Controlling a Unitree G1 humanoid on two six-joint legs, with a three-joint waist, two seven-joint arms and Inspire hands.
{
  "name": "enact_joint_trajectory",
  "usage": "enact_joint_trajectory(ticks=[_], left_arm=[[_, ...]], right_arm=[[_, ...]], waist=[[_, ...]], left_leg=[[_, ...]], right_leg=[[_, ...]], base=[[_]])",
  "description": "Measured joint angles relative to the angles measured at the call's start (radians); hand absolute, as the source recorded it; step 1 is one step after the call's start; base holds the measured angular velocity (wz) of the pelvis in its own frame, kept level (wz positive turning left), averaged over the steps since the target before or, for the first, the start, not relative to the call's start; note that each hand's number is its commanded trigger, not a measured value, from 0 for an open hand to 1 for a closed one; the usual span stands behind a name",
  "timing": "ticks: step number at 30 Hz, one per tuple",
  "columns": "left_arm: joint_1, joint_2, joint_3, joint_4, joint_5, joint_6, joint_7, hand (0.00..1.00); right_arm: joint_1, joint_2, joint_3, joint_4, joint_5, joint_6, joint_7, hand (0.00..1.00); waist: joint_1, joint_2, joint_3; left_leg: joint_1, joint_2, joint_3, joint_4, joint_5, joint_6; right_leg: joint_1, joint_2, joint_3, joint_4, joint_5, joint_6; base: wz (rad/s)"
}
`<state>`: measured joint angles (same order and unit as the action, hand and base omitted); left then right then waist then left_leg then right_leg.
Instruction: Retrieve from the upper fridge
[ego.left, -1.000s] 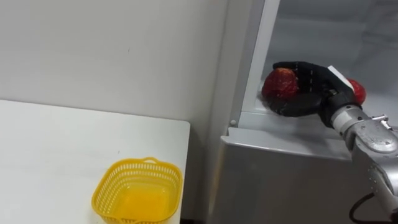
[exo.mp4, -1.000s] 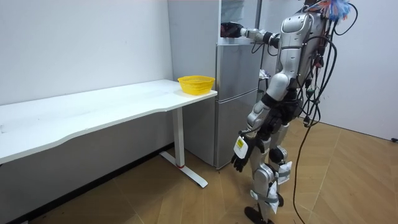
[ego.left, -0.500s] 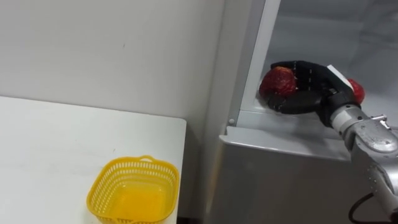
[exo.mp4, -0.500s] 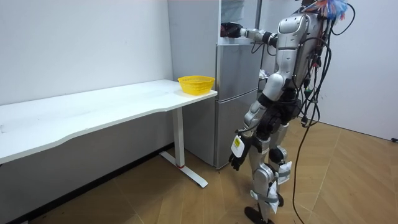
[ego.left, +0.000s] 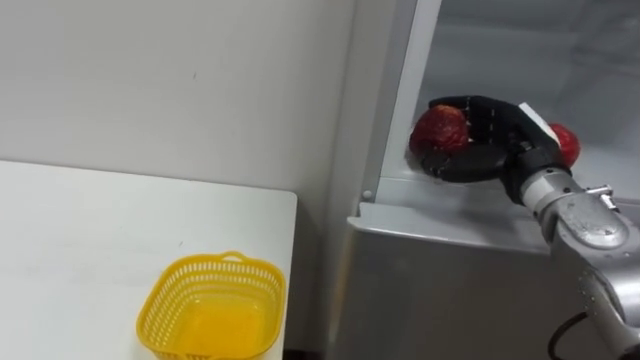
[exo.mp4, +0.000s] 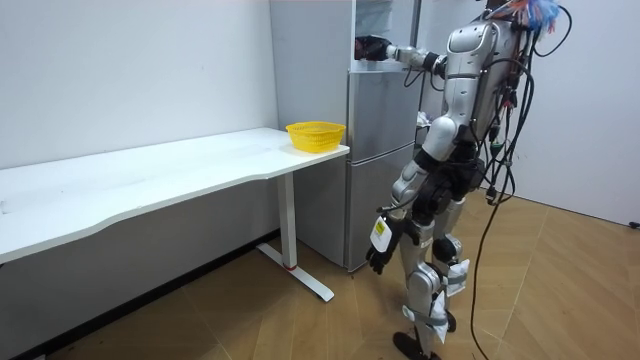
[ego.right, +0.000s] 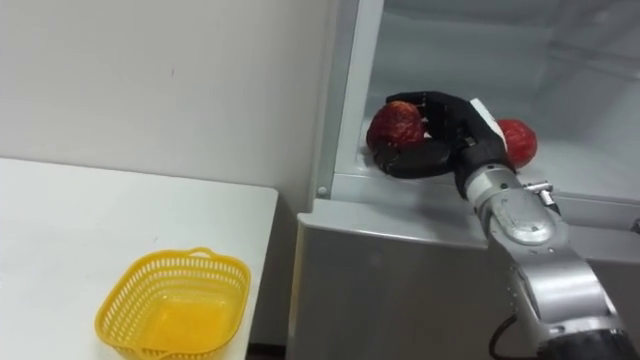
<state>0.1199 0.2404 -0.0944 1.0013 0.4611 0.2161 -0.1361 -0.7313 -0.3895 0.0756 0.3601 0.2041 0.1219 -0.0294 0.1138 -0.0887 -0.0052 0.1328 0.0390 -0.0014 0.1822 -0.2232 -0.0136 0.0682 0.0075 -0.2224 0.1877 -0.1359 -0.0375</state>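
A dark red round fruit (ego.left: 438, 128) (ego.right: 393, 124) sits at the front left of the open upper fridge compartment (ego.left: 560, 60). My right hand (ego.left: 480, 140) (ego.right: 440, 135) is curled round it, thumb underneath, fingers over the top. A second red fruit (ego.left: 564, 144) (ego.right: 514, 141) lies just behind that hand on the same shelf. In the room view my right arm reaches up into the fridge (exo.mp4: 372, 46) while my left hand (exo.mp4: 378, 255) hangs by my thigh. A yellow basket (ego.left: 214, 309) (exo.mp4: 315, 134) stands empty on the white table's (ego.left: 80, 250) near corner.
The fridge's lower door (ego.left: 450, 290) is closed, right beside the table edge. A white wall (ego.left: 180, 80) rises behind the table. In the room view I stand in front of the fridge on a wooden floor (exo.mp4: 560, 290).
The eye view has shifted slightly, so basket and fridge sit further left. My right hand has just closed on the fruit in the same spot. My left hand has swung slightly forward.
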Motion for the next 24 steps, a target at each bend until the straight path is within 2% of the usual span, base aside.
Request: enact_joint_trajectory(ticks=[2,5,7,9,11,15,17,19,24], left_arm=[[0.0,-0.002,-0.003,0.0,-0.013,-0.023,0.013,0.0],[0.002,-0.014,-0.007,-0.001,-0.039,-0.032,0.023,0.0],[0.0,-0.02,-0.008,0.0,-0.038,-0.05,0.031,0.0],[0.004,-0.023,-0.009,0.002,-0.038,-0.064,0.05,0.0],[0.005,-0.029,-0.009,0.007,-0.038,-0.073,0.063,0.0],[0.013,-0.028,-0.023,0.016,-0.038,-0.088,0.066,0.0],[0.012,-0.028,-0.048,0.017,-0.038,-0.101,0.068,0.0],[0.012,-0.028,-0.05,0.019,-0.038,-0.112,0.069,0.0],[0.007,-0.033,-0.048,0.042,-0.037,-0.114,0.085,0.0]], right_arm=[[0.064,0.013,-0.001,-0.103,-0.032,0.002,-0.058,1.0],[0.117,0.047,0.0,-0.236,-0.109,0.0,-0.102,1.0],[0.14,0.056,0.001,-0.306,-0.141,-0.001,-0.119,1.0],[0.163,0.086,0.0,-0.386,-0.208,-0.004,-0.15,1.0],[0.189,0.101,0.0,-0.471,-0.262,-0.033,-0.188,1.0],[0.214,0.129,0.002,-0.577,-0.361,-0.065,-0.232,1.0],[0.215,0.133,0.002,-0.609,-0.395,-0.108,-0.265,1.0],[0.215,0.134,0.003,-0.621,-0.411,-0.134,-0.285,1.0],[0.226,0.149,0.034,-0.657,-0.519,-0.153,-0.319,1.0]], waist=[[0.0,0.012,-0.0022],[-0.011,0.032,0.0024],[-0.02,0.043,0.005],[-0.027,0.051,0.0042],[-0.027,0.058,0.0021],[-0.03,0.058,0.0006],[-0.031,0.058,0.0005],[-0.031,0.058,0.0008],[-0.028,0.067,0.008]], left_leg=[[0.0,-0.001,0.0,0.0,0.0,0.0],[0.0,0.0,0.001,0.0,0.0,0.0],[-0.002,0.0,0.002,-0.001,0.0,0.0],[-0.006,0.001,0.005,-0.006,0.0,0.0],[-0.005,0.002,0.021,-0.008,0.0,0.0],[0.0,0.002,0.032,-0.011,0.0,0.0],[0.002,0.002,0.033,-0.012,0.0,0.0],[0.003,0.002,0.032,-0.012,0.0,0.0],[0.0,0.003,0.032,-0.013,0.0,0.0]], right_leg=[[0.001,-0.001,-0.001,0.0,0.0,0.0],[0.001,-0.001,0.003,0.0,0.0,0.0],[-0.003,-0.001,0.004,0.0,0.0,0.0],[-0.01,0.002,0.011,0.001,0.0,0.0],[-0.017,0.005,0.026,0.002,0.0,0.0],[-0.016,0.006,0.031,0.001,0.0,0.0],[-0.014,0.006,0.032,0.0,0.0,0.0],[-0.013,0.007,0.031,0.0,0.0,0.0],[-0.014,0.006,0.03,-0.001,0.0,0.0]], base=[[0.0],[0.0],[0.0],[-0.06],[-0.17],[-0.07],[0.0],[0.0],[0.0]])
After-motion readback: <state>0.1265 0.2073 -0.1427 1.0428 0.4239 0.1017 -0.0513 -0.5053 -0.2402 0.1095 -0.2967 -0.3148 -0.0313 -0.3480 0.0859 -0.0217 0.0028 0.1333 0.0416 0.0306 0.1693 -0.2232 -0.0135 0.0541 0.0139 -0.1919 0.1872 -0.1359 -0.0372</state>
